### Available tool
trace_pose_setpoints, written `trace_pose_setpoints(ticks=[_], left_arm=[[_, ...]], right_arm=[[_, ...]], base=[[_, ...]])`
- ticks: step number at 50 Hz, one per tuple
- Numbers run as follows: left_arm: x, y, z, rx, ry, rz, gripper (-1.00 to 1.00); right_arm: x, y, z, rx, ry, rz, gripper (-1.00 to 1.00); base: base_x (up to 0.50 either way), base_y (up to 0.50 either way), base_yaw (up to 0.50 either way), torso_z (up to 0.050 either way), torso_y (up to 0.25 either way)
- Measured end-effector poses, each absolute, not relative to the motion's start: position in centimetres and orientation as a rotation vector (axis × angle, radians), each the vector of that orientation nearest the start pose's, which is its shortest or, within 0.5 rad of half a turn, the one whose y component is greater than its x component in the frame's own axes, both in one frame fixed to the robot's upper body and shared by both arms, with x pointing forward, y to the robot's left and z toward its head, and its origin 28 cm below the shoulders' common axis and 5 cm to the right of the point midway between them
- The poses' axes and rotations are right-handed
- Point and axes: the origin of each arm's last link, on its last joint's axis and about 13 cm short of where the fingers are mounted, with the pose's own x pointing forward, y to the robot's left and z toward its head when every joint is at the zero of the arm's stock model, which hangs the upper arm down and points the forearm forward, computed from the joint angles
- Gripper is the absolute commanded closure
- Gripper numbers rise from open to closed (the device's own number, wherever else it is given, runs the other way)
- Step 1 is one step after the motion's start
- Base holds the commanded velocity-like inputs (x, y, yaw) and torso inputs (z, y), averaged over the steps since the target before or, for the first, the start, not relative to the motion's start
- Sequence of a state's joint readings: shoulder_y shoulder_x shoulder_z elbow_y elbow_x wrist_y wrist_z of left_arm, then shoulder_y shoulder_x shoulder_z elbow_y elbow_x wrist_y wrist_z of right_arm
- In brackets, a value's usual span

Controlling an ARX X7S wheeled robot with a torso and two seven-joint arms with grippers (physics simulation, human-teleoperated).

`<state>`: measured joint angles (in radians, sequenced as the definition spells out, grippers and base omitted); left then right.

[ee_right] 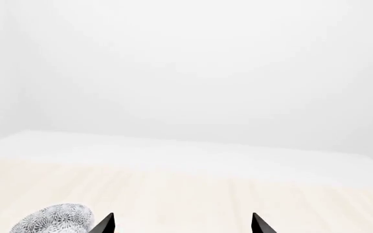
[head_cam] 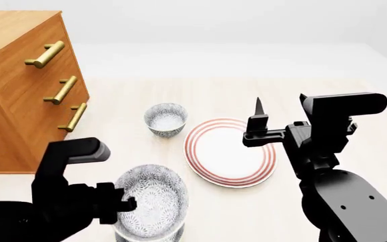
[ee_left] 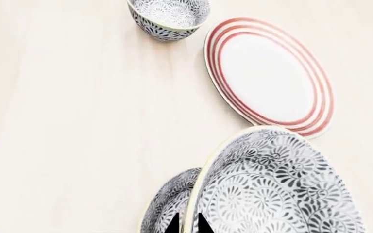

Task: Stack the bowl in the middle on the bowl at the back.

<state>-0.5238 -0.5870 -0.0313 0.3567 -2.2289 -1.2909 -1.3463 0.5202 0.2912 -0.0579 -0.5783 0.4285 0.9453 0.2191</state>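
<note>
My left gripper [ee_left: 188, 224] is shut on the rim of the bowl in the middle [ee_left: 277, 189], a deep white bowl with a grey-blue floral pattern. It hangs tilted above the table, near the front left in the head view [head_cam: 151, 199]. Just under it sits another identical bowl [ee_left: 167, 204]. The bowl at the back [head_cam: 166, 118] stands upright and empty on the table, well beyond the held one; it also shows in the left wrist view [ee_left: 169, 17]. My right gripper [ee_right: 181, 224] is open and empty, raised over the plate's right side, fingers pointing forward [head_cam: 258, 107].
A flat white plate with red rings [head_cam: 229, 151] lies right of the bowls. A wooden chest of drawers [head_cam: 25, 91] with brass handles stands at the left, close to the back bowl. The light wooden table [head_cam: 301, 101] stretches away behind.
</note>
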Motion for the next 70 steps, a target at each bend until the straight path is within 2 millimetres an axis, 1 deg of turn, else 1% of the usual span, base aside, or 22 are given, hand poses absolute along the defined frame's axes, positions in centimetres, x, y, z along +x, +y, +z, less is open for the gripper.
trace_pose_setpoints(ticks=[34,58,59,70], left_arm=[[18.6,24.7,19.2,-0.185,0.776,-0.237,1.0],[18.5,24.7,18.9,-0.163,0.78,-0.233,1.0],[18.5,24.7,18.9,-0.162,0.78,-0.234,-1.0],[18.4,24.7,19.3,-0.158,0.753,-0.246,-1.0]], right_arm=[[25.4,-11.9,19.0,-0.048,-0.102,0.067,-1.0],[25.5,-11.9,19.0,-0.048,-0.104,0.066,-1.0],[25.5,-11.9,19.0,-0.048,-0.104,0.066,-1.0],[25.5,-11.8,19.1,-0.048,-0.106,0.068,-1.0]], base=[[0.0,0.0,0.0,0.0,0.0],[0.0,0.0,0.0,0.0,0.0],[0.0,0.0,0.0,0.0,0.0],[0.0,0.0,0.0,0.0,0.0]])
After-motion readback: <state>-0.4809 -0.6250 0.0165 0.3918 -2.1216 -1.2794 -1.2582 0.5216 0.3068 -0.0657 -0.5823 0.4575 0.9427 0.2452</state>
